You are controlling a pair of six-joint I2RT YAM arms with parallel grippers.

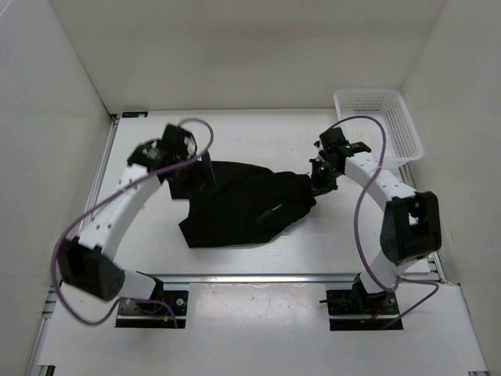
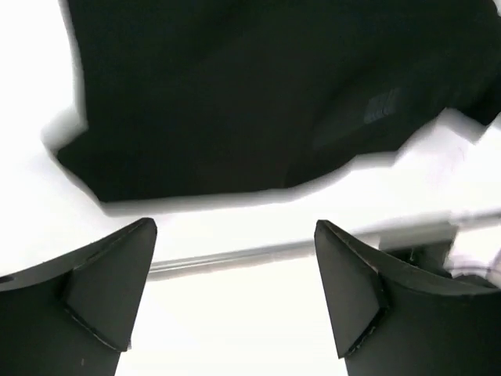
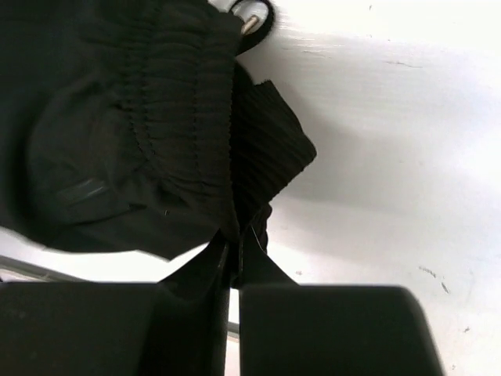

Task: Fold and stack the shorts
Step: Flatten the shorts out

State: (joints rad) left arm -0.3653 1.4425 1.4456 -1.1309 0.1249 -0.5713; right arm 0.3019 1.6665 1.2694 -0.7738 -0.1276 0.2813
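Black shorts [image 1: 239,204] lie crumpled in a heap in the middle of the white table. My right gripper [image 1: 319,182] is shut on the ribbed waistband at the heap's right end; in the right wrist view the jaws [image 3: 239,254] pinch the fabric [image 3: 156,133] between them. My left gripper [image 1: 184,168] is at the heap's far left edge, open and empty. In the left wrist view its fingers [image 2: 102,290] stand wide apart over bare table, with the shorts [image 2: 258,94] beyond them.
A white mesh basket [image 1: 378,125] stands at the back right, beside the right wall. White walls close in the table on the left, back and right. A metal rail [image 1: 258,276] runs along the near edge by the arm bases.
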